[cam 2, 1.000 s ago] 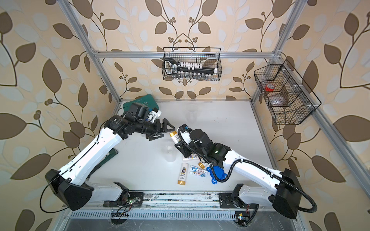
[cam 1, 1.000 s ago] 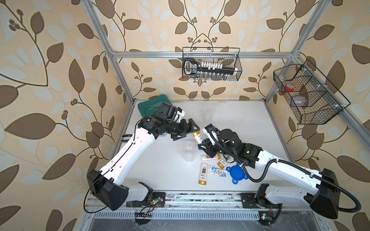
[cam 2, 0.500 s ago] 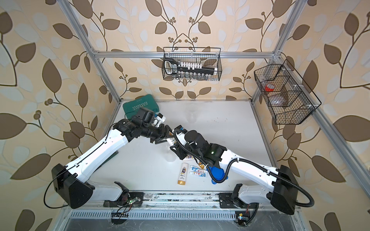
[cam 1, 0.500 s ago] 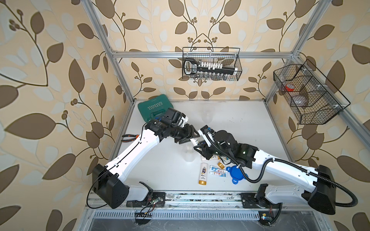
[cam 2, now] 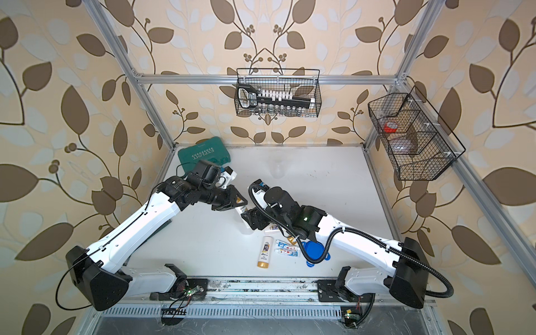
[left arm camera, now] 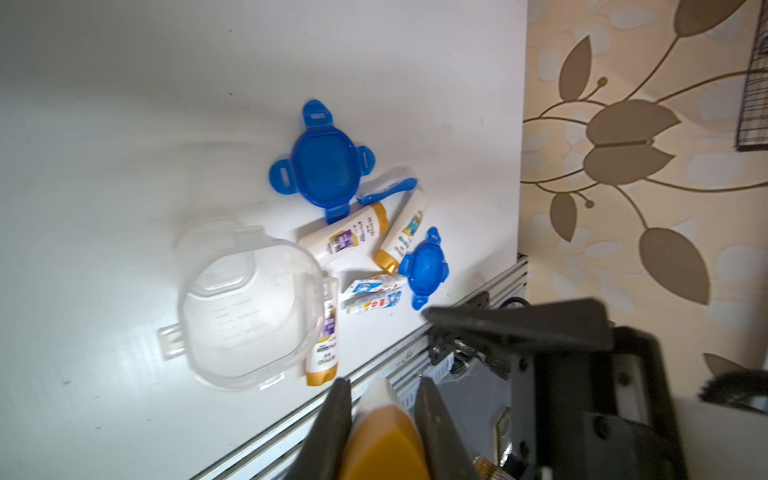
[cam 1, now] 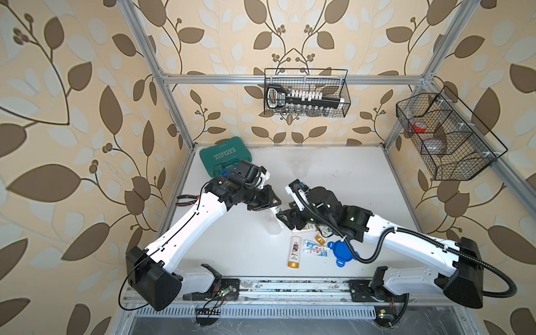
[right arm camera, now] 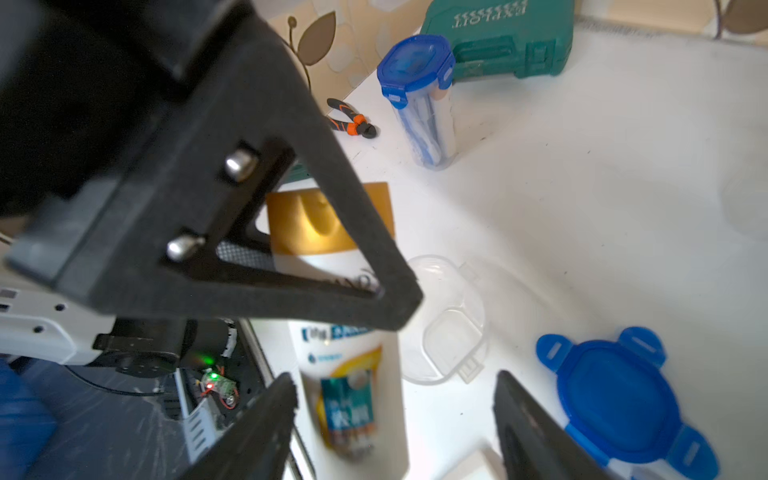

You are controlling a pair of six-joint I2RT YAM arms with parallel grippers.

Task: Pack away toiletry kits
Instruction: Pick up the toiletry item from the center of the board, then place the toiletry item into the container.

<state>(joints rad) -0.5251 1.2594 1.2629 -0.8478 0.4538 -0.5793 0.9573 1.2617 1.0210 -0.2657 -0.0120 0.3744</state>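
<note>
The step in hand is judged to be a hand-over of one gold-capped bottle (left arm camera: pixel 382 440) from arm to arm, held in the air above the middle of the counter (cam 1: pixel 348 188). The left end effector (left arm camera: pixel 380 395) is clenched on the bottle's cap end, with a finger pressed to each side of the gold cap. The right end effector (right arm camera: pixel 395 376) is released: its fingers are spread wide, with the bottle's label end between them, one finger close beside it and the other well apart. The open clear jar (left arm camera: pixel 249 316) stands empty just below and beside the bottle. Three more bottles, two toothpaste tubes (left arm camera: pixel 374 293), a blue toothbrush (left arm camera: pixel 388 191) and two blue lids (left arm camera: pixel 324 166) lie to the near right of it. One jar, already filled and lidded (right arm camera: pixel 419 99), stands at the far left by the green case (right arm camera: pixel 498 37). For the next move, the right end effector would need to be drawn clear of the bottle; the bottle would then need to be carried over the jar's mouth, turned to stand on end and lowered in without the light jar being knocked over. The left arm is stretched from its near-left base toward the centre, its fingers pointed right. The right arm is reached in low from the near right, its wrist bent toward the left arm.
</note>
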